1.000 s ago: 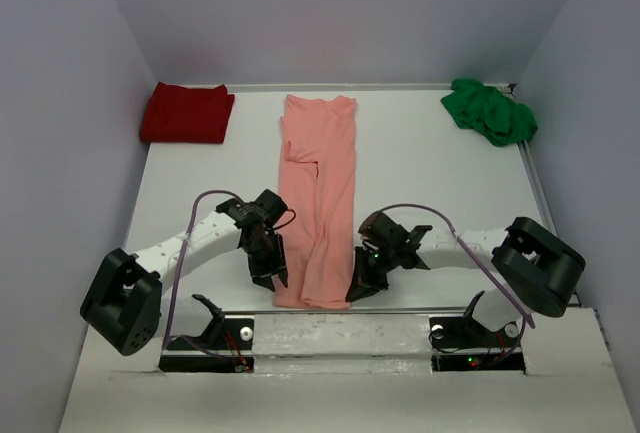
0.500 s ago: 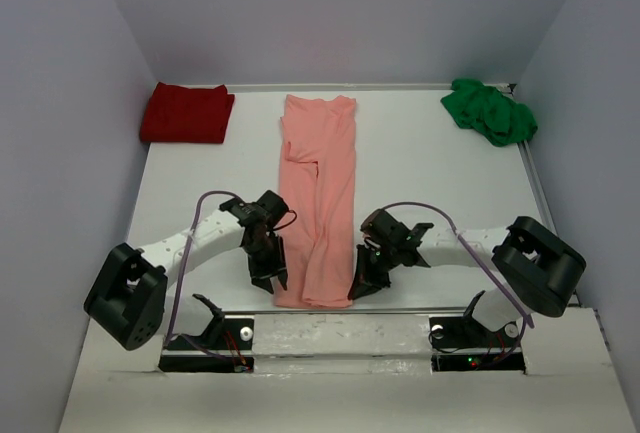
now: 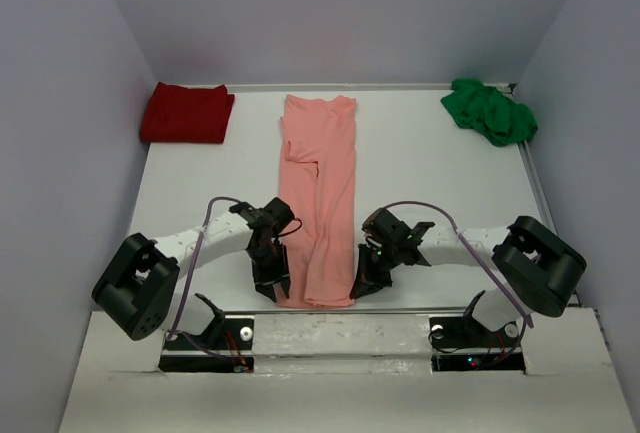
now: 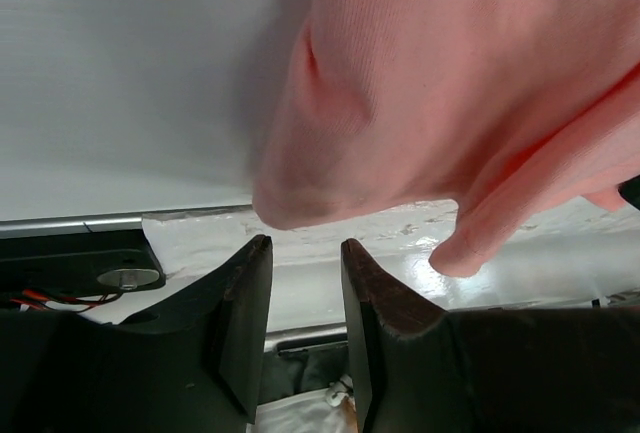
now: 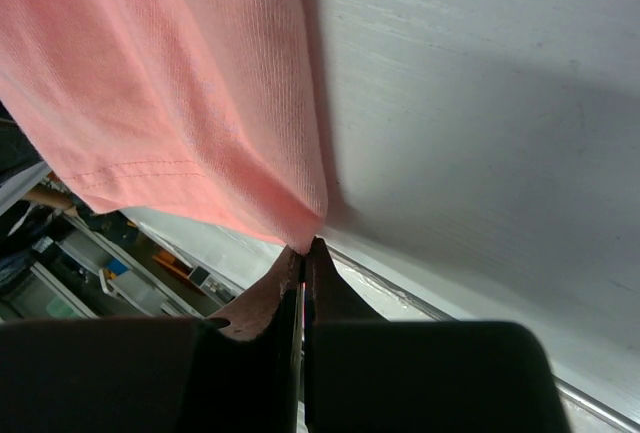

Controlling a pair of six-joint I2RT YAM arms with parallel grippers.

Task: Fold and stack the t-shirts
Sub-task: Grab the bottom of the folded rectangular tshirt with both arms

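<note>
- The dark red t-shirt (image 3: 187, 113) lies folded in a flat block at the far left corner of the bench (image 3: 420, 173), well apart from both arms.
- The left end effector (image 3: 272, 288) sits at the near left corner of the salmon-pink t-shirt (image 3: 320, 193). In the left wrist view its jaws stand partly apart with nothing between them. The rounded cloth corner (image 4: 290, 203) lies just beyond the fingertips (image 4: 258, 253), close but not gripped.
- The salmon-pink t-shirt lies mid-bench as a long narrow strip. Its long axis runs straight away from the arms, with the stitched hem at the near edge.
- The right end effector (image 3: 363, 288) is at the near right corner. In the right wrist view its jaws (image 5: 303, 253) are closed, with the hem corner pinched at the tips.
- The green t-shirt (image 3: 490, 111) sits crumpled at the far right corner, untouched.
- We judge that the coming move turns on the left corner. It lies directly ahead of the left fingertips, and the left arm is by far the nearer one, so a short advance and a close should take it. With both near corners held, the hem could be carried along the long axis toward the far end.
</note>
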